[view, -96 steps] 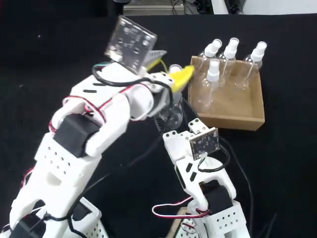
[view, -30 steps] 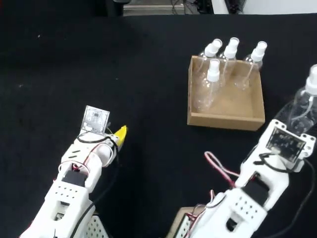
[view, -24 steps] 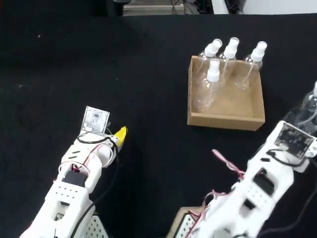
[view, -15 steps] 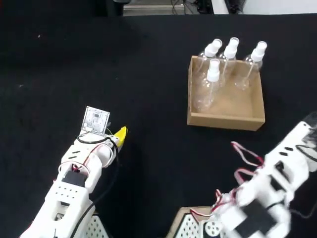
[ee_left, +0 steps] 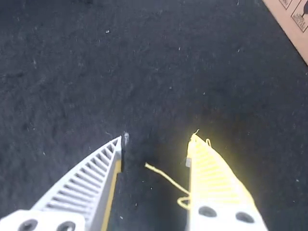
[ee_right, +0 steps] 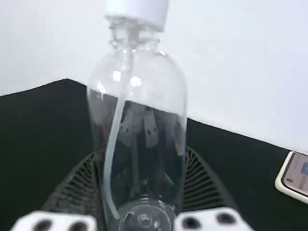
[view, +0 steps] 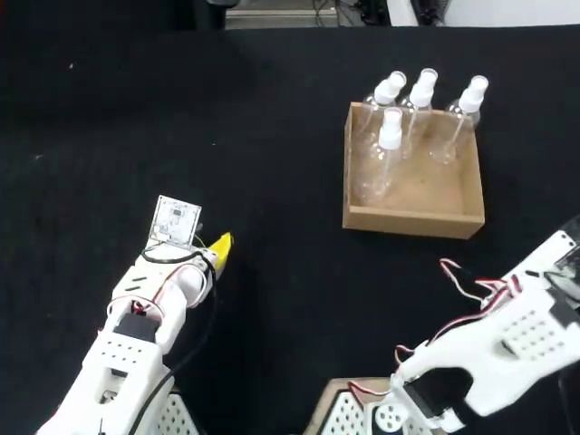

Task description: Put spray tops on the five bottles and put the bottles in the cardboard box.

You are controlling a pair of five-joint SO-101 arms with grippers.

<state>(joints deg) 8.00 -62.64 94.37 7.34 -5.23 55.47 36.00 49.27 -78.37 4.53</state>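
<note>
Right wrist view: my right gripper [ee_right: 140, 154] tight around a capped spray bottle [ee_right: 137, 96], left gripper [ee_left: 156, 139] spread open.

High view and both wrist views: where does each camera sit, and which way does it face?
High view: fixed above, looking down on the black table, the cardboard box, the left arm and the right arm.
Left wrist view: on the left arm, facing down at the table; its open left gripper shows.
Right wrist view: on the right arm, facing roughly level toward a white wall; its right gripper is shut on a spray bottle.
Shared: the high and left wrist views both show the cardboard box.
</note>
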